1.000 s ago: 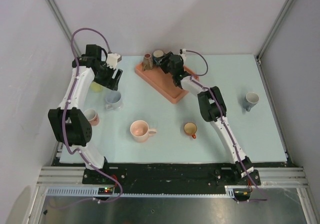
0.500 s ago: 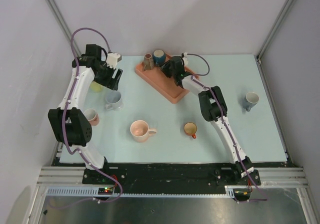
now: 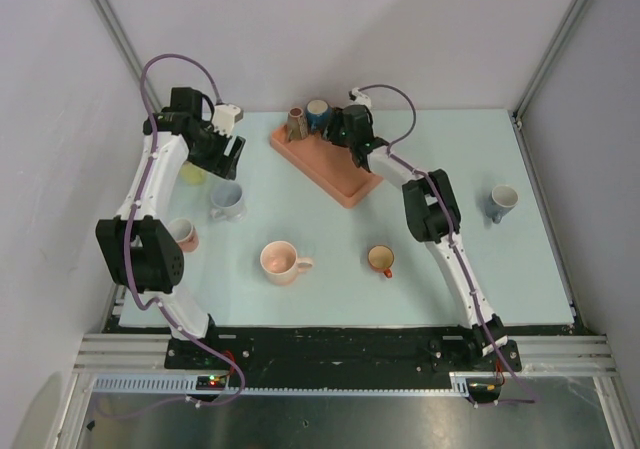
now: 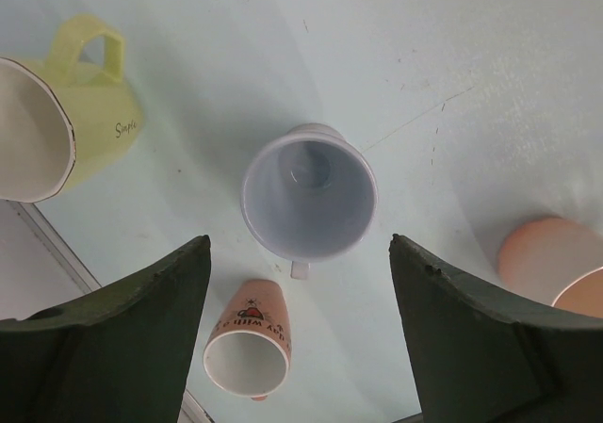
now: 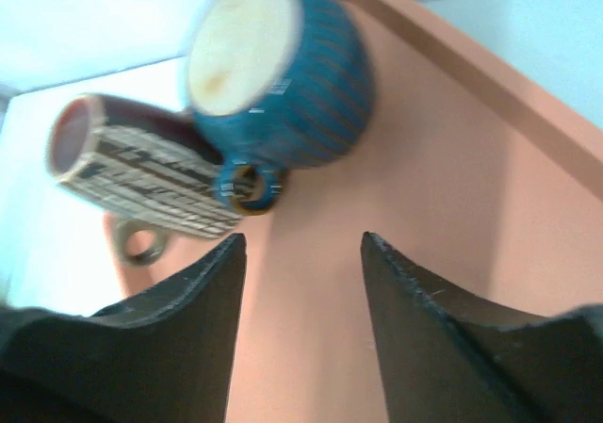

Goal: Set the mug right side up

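Table (image 3: 330, 294) was pale blue, with an orange tray (image 3: 345, 176) at its far middle. The right gripper (image 5: 301, 244) was over the tray, its fingers apart with nothing between them. The left gripper (image 4: 299, 246) was spread wide too, above a pale mug (image 4: 309, 192). The blue mug (image 5: 283, 74) stood at the tray's far end, upside down, cream base up, just beside a striped brown mug (image 5: 141, 173).

The left arm (image 3: 150, 184) and the right arm (image 3: 452, 259), both bolted on the flat black metal base plate (image 3: 340, 347), have white link shells and black joint blocks. A thin purple cable (image 3: 165, 61) runs from this plate along each arm. The fingers (image 4: 118, 333) are dark matte wedges.
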Tool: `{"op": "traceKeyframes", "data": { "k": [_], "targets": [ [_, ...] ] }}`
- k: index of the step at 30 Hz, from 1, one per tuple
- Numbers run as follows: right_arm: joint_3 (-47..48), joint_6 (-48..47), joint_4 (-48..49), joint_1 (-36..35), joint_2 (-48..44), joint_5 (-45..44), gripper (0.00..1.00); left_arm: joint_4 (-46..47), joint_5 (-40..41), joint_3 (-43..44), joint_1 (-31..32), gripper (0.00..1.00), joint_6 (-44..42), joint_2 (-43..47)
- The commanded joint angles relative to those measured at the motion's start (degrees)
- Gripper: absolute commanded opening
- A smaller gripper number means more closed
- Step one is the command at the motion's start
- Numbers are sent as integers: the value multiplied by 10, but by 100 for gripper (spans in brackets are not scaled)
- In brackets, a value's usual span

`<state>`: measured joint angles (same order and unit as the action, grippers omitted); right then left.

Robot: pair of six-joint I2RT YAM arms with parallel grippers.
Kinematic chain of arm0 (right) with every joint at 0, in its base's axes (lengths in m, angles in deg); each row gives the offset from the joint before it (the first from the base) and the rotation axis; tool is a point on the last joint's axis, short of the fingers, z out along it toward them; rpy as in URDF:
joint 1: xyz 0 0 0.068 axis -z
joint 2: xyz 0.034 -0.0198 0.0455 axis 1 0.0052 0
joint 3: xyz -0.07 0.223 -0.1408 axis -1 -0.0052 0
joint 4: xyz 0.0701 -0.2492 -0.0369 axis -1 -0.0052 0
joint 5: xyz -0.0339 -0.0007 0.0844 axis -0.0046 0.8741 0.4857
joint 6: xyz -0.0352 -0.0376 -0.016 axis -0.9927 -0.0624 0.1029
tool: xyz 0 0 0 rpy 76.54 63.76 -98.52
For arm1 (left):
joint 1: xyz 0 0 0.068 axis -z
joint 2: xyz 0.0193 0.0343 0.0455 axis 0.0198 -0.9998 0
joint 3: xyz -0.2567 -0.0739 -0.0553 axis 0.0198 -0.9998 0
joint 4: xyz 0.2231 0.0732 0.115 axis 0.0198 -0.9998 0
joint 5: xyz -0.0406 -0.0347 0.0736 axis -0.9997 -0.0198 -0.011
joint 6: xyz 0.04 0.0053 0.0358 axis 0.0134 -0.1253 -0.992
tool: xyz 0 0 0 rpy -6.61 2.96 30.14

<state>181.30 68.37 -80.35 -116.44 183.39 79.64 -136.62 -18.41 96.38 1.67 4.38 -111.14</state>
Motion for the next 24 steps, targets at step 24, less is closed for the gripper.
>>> {"op": "traceKeyframes", "data": {
  "k": [24],
  "targets": [
    [176,-74,112,-70,67,-8,95,-2,-46,77,-4,81,11,-31]
  ]
}}
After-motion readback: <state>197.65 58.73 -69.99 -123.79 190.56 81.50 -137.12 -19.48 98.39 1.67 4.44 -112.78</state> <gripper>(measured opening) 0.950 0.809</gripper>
